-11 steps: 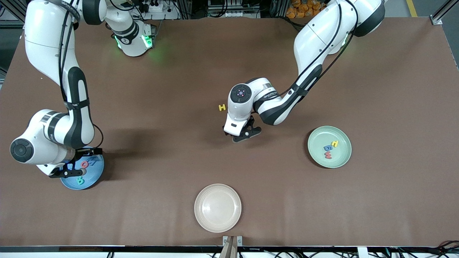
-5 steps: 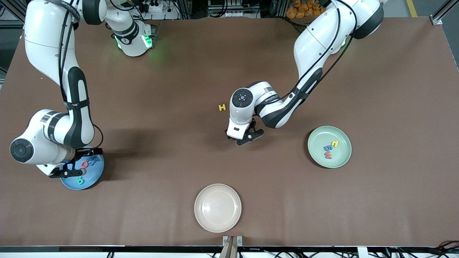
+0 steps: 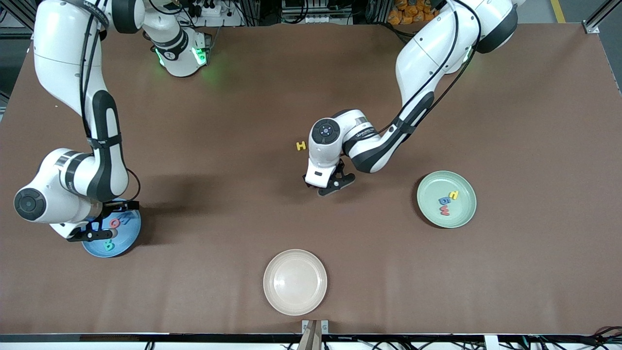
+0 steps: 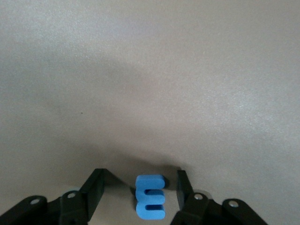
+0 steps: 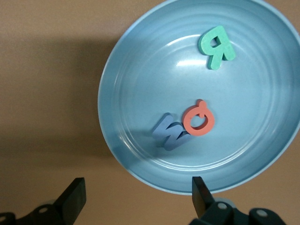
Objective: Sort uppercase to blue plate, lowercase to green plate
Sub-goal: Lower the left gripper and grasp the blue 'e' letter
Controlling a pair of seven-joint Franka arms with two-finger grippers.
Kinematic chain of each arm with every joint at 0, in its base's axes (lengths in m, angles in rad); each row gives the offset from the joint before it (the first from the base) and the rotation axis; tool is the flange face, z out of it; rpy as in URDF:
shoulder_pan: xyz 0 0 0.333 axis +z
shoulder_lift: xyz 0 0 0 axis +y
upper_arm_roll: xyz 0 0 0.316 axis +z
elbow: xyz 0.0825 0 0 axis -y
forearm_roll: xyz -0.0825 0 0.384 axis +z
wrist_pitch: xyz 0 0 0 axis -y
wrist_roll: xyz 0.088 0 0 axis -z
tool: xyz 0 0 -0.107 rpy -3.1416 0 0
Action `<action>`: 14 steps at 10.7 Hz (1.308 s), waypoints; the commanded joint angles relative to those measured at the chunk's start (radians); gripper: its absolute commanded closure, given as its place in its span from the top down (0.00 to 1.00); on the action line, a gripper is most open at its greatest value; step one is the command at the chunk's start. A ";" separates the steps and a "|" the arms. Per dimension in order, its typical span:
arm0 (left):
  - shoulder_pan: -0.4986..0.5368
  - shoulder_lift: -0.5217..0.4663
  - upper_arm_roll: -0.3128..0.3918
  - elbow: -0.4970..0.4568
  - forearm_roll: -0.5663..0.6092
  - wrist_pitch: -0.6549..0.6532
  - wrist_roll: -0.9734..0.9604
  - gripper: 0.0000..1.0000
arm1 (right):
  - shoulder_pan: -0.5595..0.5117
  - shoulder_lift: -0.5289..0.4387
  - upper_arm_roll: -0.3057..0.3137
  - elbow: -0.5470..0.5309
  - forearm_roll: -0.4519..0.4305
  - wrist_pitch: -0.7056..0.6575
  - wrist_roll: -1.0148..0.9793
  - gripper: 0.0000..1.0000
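While the small blue foam lowercase m [image 4: 150, 197] lies on the brown desk [image 3: 525, 121] near the yellow foam H [image 3: 301, 145], the left claw [image 4: 140, 191] straddles it, fingers apart, not yet gripping. Red w, blue g and a yellow letter sit in the mint-green plate [image 3: 461, 218]. Over the sky-blue plate [image 5: 140, 70], holding R, Q and M, the right claw [image 5: 136, 194] waits released.

Cream-white plate [image 3: 295, 282] on the brown table [image 3: 525, 272], near the camera edge.
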State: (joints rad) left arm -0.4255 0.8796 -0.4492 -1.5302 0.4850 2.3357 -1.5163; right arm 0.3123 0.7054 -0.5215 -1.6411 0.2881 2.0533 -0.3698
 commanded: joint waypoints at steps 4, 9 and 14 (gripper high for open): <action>-0.022 0.019 0.009 0.025 0.010 0.005 -0.041 0.58 | -0.001 -0.024 0.006 -0.011 0.002 -0.016 -0.011 1.00; -0.038 0.019 0.007 0.041 -0.005 0.005 -0.059 0.54 | 0.002 -0.026 0.006 -0.011 0.002 -0.025 -0.009 1.00; -0.038 0.021 0.017 0.041 -0.002 0.005 -0.041 0.35 | 0.010 -0.026 0.006 -0.011 0.002 -0.024 -0.001 1.00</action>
State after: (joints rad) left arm -0.4513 0.8840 -0.4484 -1.5119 0.4845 2.3343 -1.5567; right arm 0.3171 0.7053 -0.5202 -1.6409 0.2882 2.0406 -0.3697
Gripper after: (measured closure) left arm 0.621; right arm 0.000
